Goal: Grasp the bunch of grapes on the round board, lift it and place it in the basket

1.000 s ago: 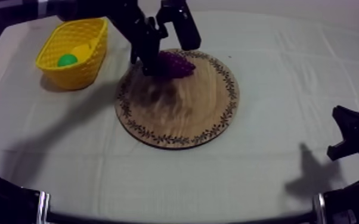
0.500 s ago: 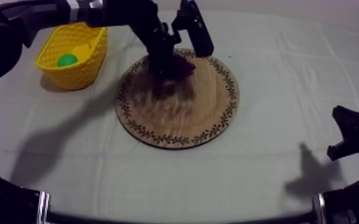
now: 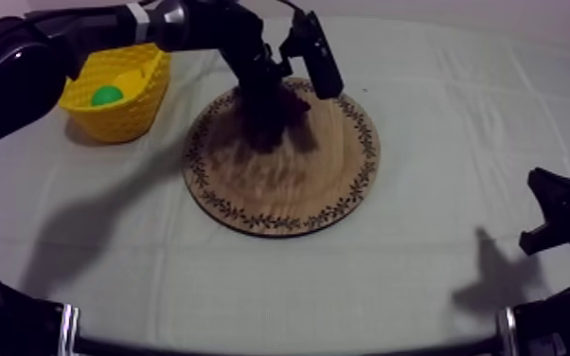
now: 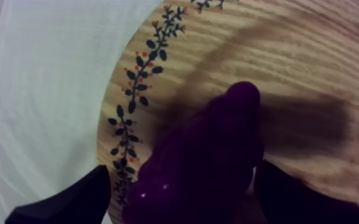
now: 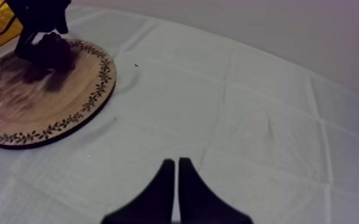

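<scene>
Two claws: left claw (image 4: 180,171) stands spread astride the grapes (image 4: 217,137) by the board's (image 4: 313,65) edge; right claw (image 5: 176,162) is clenched empty.

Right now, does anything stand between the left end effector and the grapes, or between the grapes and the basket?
Nothing visible does. The left end effector straddles the bunch of grapes on the wooden board, fingers open at either side; only bare cloth lies between the board and the yellow basket.

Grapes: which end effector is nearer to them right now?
Left. The left end effector is down over the grapes on the wooden board, a finger at each side. The right end effector rests far off over the cloth, beyond the board's edge.
</scene>
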